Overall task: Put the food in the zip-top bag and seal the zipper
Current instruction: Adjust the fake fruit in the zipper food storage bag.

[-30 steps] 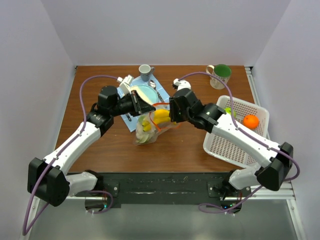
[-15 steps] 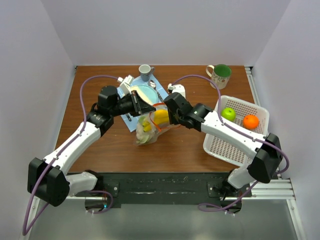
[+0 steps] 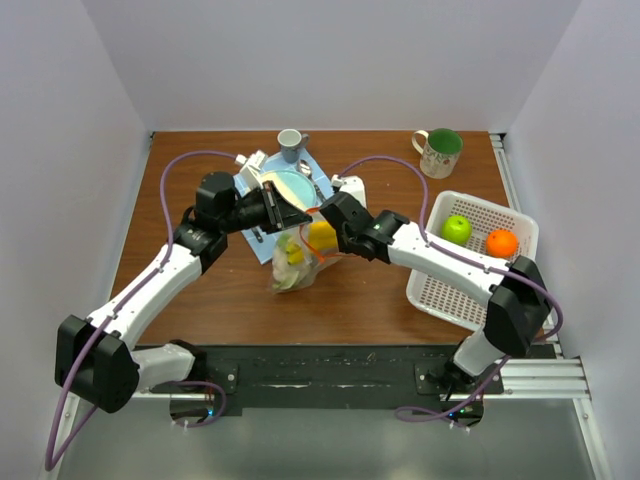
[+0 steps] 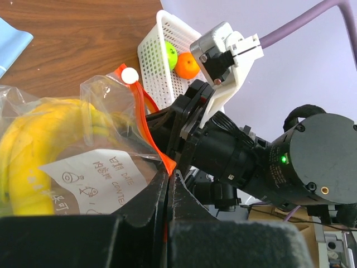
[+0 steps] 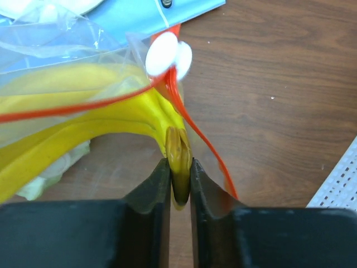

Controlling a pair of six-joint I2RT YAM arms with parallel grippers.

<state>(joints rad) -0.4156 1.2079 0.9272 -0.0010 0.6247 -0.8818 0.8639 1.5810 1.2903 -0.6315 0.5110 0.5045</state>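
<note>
The clear zip-top bag (image 3: 298,258) lies mid-table, its mouth raised. My left gripper (image 3: 297,217) is shut on the orange-red zipper (image 4: 146,114) strip at the mouth edge and holds it up; the pinch shows in the left wrist view (image 4: 169,170). My right gripper (image 3: 327,238) is shut on the stem of the yellow banana (image 5: 106,114), which reaches into the bag's mouth; the grip shows in the right wrist view (image 5: 179,177). A pale green leafy piece (image 3: 290,276) lies inside the bag. The green apple (image 3: 457,229) and the orange (image 3: 502,243) sit in the white basket (image 3: 470,290).
A plate (image 3: 290,186) on a blue cloth (image 3: 262,245) lies behind the bag, with a grey cup (image 3: 290,145) beyond it. A green mug (image 3: 439,151) stands at the back right. The zipper's white slider (image 5: 167,54) hangs at the strip's end.
My right arm has come down and turned, carrying the banana further into the bag's mouth and uncovering the apple in the basket. My left gripper has held still on the zipper.
</note>
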